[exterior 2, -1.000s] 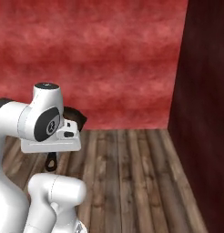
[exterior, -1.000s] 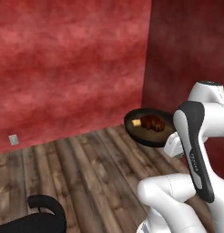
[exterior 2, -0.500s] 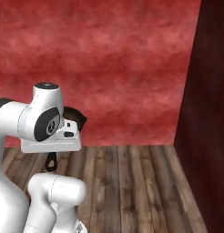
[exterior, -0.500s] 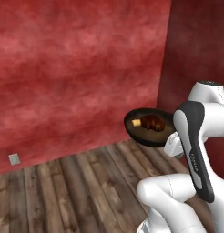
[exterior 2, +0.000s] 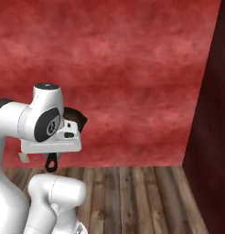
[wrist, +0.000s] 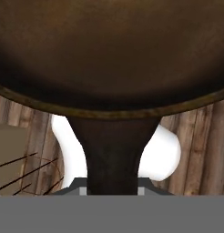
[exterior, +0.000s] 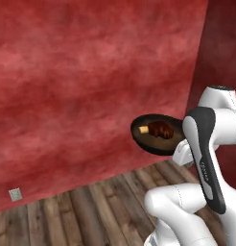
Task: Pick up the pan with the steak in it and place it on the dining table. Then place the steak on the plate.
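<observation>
1. Pan (exterior: 156, 140) held aloft in front of a red wall (exterior: 91, 86), well above the wood floor (exterior: 91, 211); roughly level, rim tipped slightly toward the camera in the left base view.
2. Steak (exterior: 160, 129) lying inside the pan, near its middle, with a small yellow chunk (exterior: 144, 129) touching its left side.
3. Pan's near edge hidden behind the white arm (exterior: 206, 158) in the left base view.
4. In the right base view, only a dark sliver of pan (exterior 2: 75, 118) showing past the arm's wrist; handle end (exterior 2: 51, 162) hanging below the wrist, with a hole in its tip.
5. Hand (wrist: 112, 190) nearly closed, clamped on the pan's handle (wrist: 113, 154); in the hand view, handle running straight up from between the finger tips into the pan's rim.
6. Finger tips themselves mostly hidden by the handle; just grey edges visible either side of it.
7. Below the pan in the hand view: wood floor planks (wrist: 200, 150).
8. Darker maroon wall (exterior 2: 210, 114) meeting the red wall at a corner, right of the arm in the right base view, above and behind it in the left.
9. Small pale outlet plate (exterior: 15, 194) low on the red wall, far left, just above the floor.
</observation>
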{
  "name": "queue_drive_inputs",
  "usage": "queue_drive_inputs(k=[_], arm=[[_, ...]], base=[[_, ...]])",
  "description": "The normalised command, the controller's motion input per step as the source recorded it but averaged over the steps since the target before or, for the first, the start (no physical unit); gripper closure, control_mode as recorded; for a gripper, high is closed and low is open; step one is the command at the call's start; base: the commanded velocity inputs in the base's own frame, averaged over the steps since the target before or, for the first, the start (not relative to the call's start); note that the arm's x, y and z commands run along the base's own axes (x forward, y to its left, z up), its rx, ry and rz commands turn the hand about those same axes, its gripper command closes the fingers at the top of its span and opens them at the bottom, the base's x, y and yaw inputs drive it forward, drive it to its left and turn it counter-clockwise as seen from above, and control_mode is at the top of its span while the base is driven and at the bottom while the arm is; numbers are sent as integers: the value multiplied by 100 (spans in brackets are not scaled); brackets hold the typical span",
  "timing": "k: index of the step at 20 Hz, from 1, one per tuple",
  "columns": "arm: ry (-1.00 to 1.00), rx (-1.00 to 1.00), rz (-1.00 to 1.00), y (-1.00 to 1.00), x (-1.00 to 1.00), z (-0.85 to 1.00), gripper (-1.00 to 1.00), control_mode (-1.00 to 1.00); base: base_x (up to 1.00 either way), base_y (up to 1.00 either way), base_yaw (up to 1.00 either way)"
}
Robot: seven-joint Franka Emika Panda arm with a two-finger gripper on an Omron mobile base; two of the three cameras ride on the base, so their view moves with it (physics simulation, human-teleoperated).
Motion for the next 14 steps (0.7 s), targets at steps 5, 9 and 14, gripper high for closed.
queue_drive_inputs(k=[5,9,14], arm=[[0,0,0,0,0,0,100,100],[0,0,0,0,0,0,100,100],[0,0,0,0,0,0,100,100]], base=[[100,0,0],[95,0,2],[3,-1,36]])
